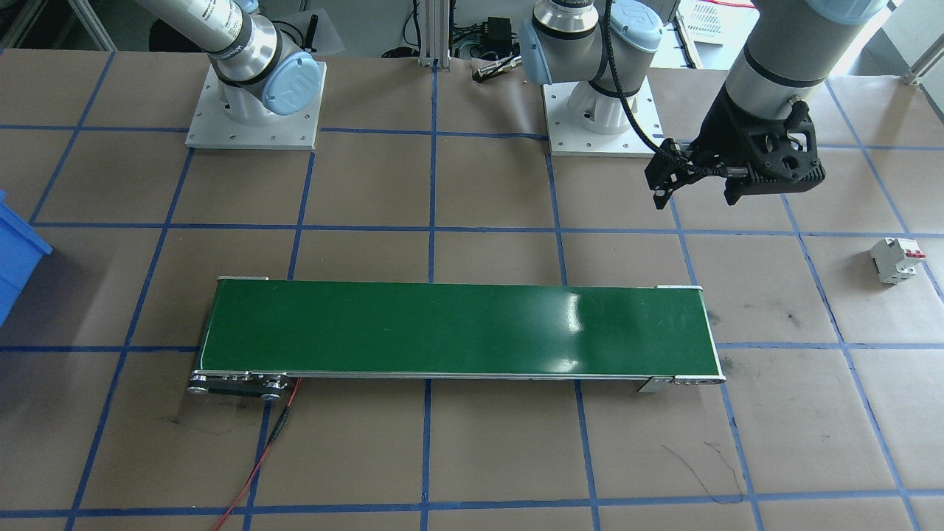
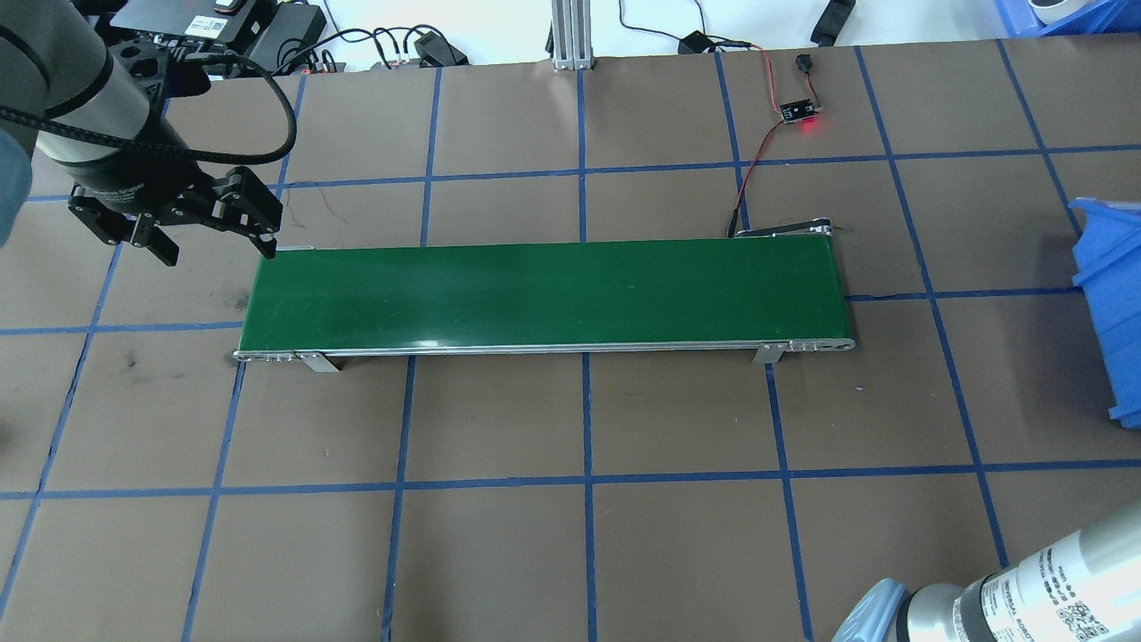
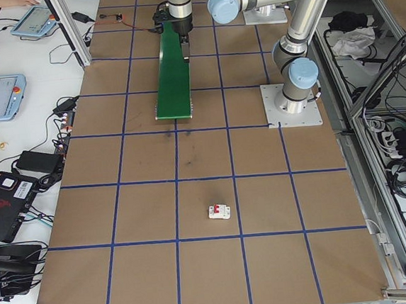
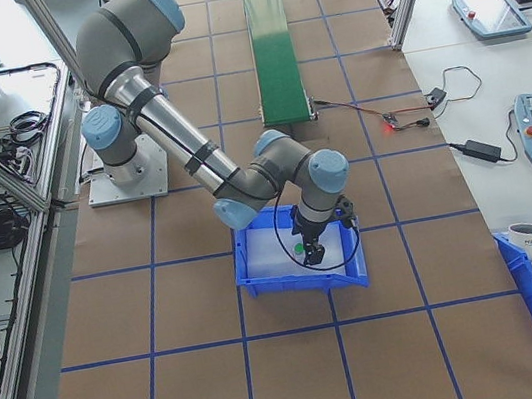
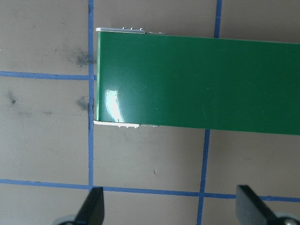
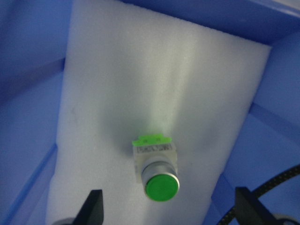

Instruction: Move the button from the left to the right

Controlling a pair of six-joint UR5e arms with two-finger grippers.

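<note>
Right end effector hangs released over the button, which stands on white foam in the blue bin. Your button sits between the fingers, cap toward the camera. Left end effector, also released, is far off by the conveyor belt.

Green conveyor belt, circuit breaker, blue bin.

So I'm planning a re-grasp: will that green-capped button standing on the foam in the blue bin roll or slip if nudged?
The button stands upright on white foam, so a nudge might tip it, though the squarish base probably stops real rolling. It looks rigid. The foam likely grips it. The right pincer is open around it.
</note>
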